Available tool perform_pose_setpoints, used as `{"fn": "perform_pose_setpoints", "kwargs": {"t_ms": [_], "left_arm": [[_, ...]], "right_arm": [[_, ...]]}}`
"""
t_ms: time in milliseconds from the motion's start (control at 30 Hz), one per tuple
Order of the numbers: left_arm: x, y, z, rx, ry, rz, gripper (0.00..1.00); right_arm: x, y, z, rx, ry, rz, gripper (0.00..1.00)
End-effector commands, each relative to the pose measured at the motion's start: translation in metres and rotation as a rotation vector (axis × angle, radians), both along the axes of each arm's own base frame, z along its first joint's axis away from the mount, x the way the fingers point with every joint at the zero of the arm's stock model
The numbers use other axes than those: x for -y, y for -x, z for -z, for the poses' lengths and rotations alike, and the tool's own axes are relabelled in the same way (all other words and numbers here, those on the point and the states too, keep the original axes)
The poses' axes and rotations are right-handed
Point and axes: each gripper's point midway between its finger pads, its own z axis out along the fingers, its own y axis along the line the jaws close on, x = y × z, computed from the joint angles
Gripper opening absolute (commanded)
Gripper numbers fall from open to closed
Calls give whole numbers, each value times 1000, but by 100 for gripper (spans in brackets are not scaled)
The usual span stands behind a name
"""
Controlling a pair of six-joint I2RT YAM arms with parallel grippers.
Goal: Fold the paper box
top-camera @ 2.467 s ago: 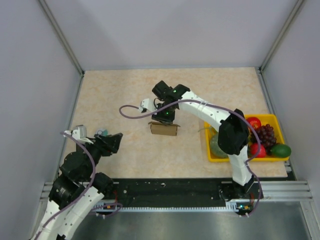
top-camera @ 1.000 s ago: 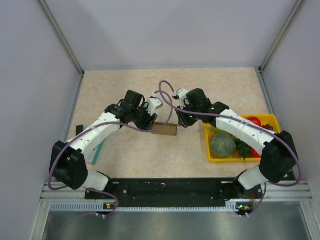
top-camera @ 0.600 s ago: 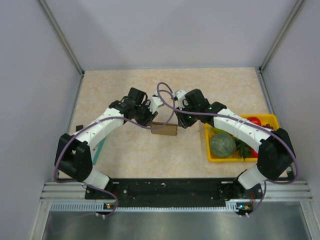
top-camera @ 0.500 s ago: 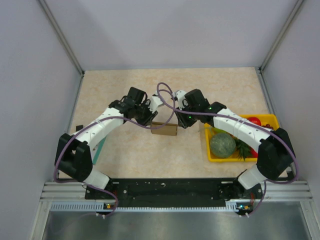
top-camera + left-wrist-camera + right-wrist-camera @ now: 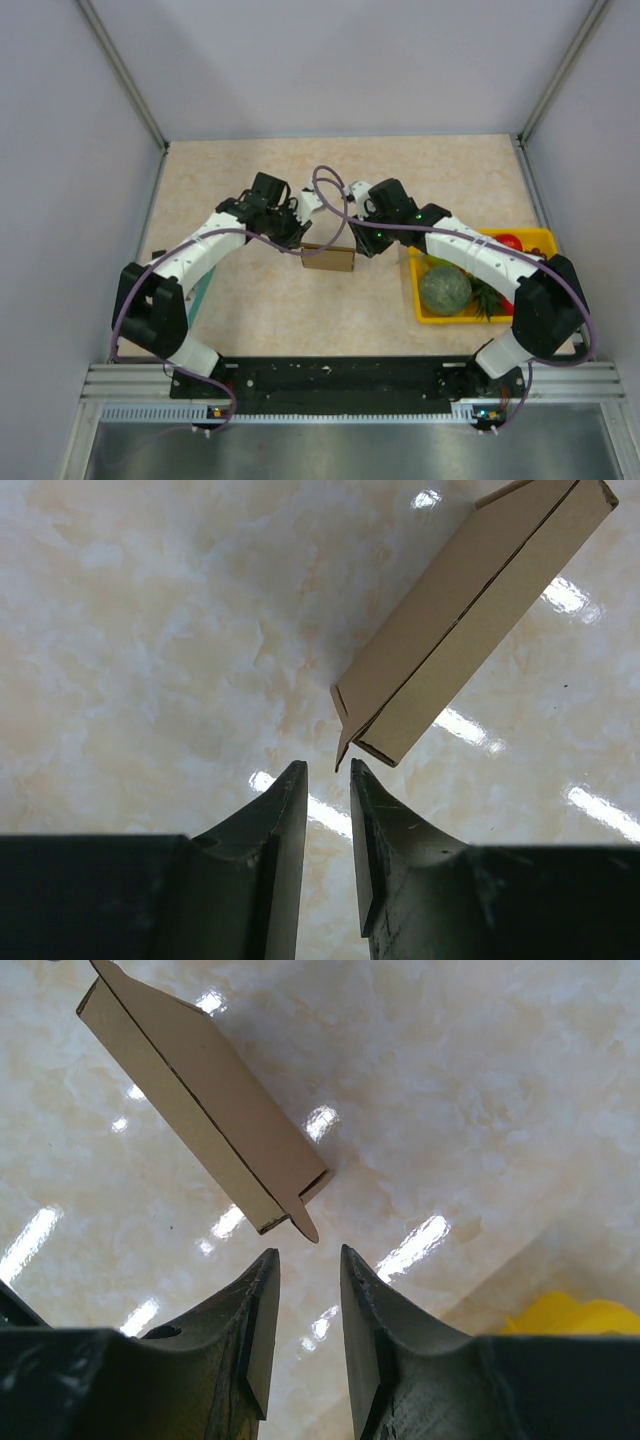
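Left claw (image 5: 327, 772) and right claw (image 5: 308, 1255) flank the paper box (image 5: 329, 260) on the bench (image 5: 300, 312).
Each claw stands slightly apart, gripping nothing, one box end just ahead of its tips.

Right side of the bench (image 5: 250, 170), near the front, sits the yellow tray (image 5: 450, 318), and it's loaded: a big round green fruit (image 5: 445, 289) at its left end, spiky green leaves (image 5: 488, 298) just beside that, and a red fruit (image 5: 507, 241) peeking out at the far edge. Over on the left, a teal packet (image 5: 200, 298) lies partly hidden, with a small dark object (image 5: 157, 254) just beyond it, by the bench's left edge.
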Motion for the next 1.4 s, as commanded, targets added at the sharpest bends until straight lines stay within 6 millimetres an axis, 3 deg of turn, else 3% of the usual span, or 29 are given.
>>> {"fn": "perform_pose_setpoints", "kwargs": {"t_ms": [0,333,1133,1367], "left_arm": [[9,-7,-10,22,38,31,28],[11,-5,-6,8,45,34,27],[15,-3,-9,-1,62,37,0],[15,-1,-10,11,50,38,0]], "right_arm": [[-10,-12,-18,46,-43,-4,31],[-13,-11,-18,31,-56,-10,30],[-16,-10,-16,22,-55,-8,27],[-10,-14,-15,42,-26,13,28]]}}
